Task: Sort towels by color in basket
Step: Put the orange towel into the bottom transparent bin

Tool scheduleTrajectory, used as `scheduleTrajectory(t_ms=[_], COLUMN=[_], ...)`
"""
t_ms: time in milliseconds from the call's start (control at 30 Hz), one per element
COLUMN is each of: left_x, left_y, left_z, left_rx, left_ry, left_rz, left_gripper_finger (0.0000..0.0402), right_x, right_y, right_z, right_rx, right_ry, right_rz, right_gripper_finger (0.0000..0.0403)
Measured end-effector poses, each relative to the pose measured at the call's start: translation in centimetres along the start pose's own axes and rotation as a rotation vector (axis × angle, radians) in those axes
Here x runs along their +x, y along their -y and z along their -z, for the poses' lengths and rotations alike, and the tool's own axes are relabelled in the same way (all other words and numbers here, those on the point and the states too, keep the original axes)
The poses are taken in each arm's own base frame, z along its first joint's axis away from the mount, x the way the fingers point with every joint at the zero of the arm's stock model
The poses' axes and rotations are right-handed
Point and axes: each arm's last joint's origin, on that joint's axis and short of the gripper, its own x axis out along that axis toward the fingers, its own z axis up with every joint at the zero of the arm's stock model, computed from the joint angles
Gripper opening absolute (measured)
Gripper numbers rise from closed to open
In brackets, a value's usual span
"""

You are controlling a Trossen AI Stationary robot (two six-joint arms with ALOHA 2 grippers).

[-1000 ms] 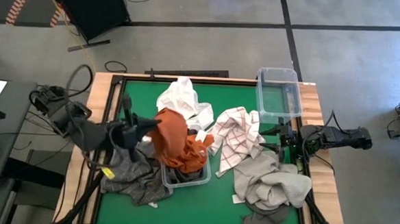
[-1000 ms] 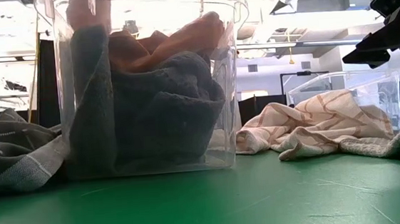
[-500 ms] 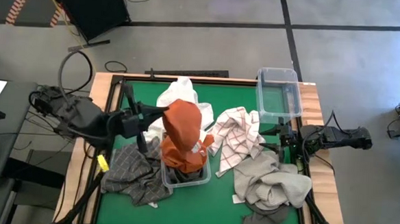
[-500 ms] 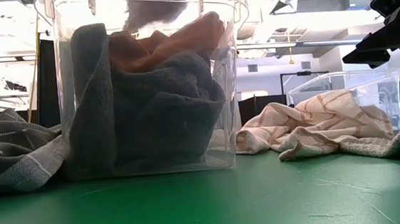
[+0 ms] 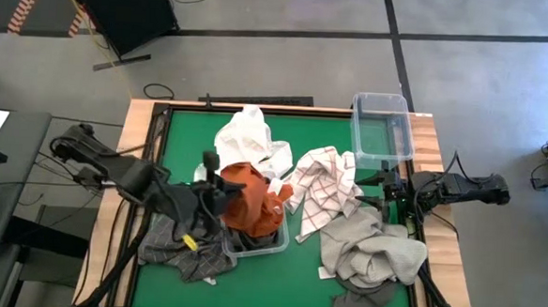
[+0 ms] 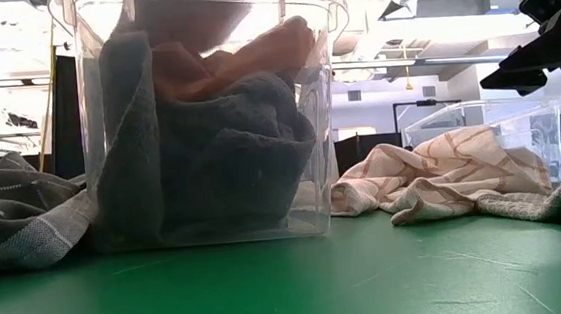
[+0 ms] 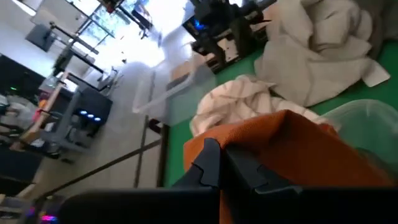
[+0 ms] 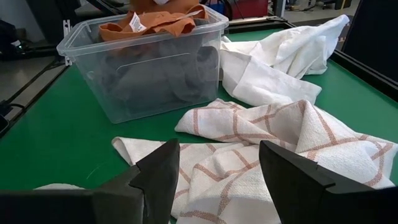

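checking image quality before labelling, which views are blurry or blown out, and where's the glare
Left wrist view: soft all over, the rust orange towel smeared, windows behind blown white. Low view: the clear bin reflects the bright ceiling lights along its rim, hazing the towels inside. Right wrist view: sharp on the checked towel, even light. High view: evenly lit, no glare.

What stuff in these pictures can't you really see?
- The left gripper: the left wrist view is blurred.
- The bottom of the clear bin: in the low view the dark grey towel fills it, hiding anything underneath.
- The dark cloth under the beige-grey towel: only an edge shows in the high view.
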Motion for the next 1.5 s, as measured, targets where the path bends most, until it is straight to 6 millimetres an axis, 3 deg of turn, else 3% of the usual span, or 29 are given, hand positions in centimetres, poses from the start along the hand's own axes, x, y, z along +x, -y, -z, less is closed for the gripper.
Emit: scheduleTrajectory(t_ms=[267,567,733,1000,1267,1500], left_x=[2.1,5.1,7.4,9.9,10.0,8.2], left_y=[2.9,6.0,6.6,5.8,5.4,4.2], left_z=[2.4,7.6,10.9,15.2,14.6,10.4], left_rx=[-0.051,-0.102,-0.172,-0.383,-0.383,-0.333], left_ry=[-0.015,-0.141,-0.17,-0.243,-0.243,-0.165], left_rz=[0.087,0.115,0.183,0.286,0.344,0.43], left_gripper_finger=[0.0,0.0,0.0,0.0004,0.0094,0.0185], right_x=[0.0,0.0,0.0,0.0,0.0,0.0], right_y=[0.0,0.0,0.0,0.0,0.0,0.0], right_z=[0.0,0.0,0.0,0.0,0.0,0.0], right_rx=[0.0,0.0,0.0,0.0,0.0,0.0], right_ry=[0.0,0.0,0.0,0.0,0.0,0.0], right_rz=[0.0,0.0,0.0,0.0,0.0,0.0], right_gripper_finger=[0.0249,0.0249,0.0249,0.0249,0.0249,0.0249])
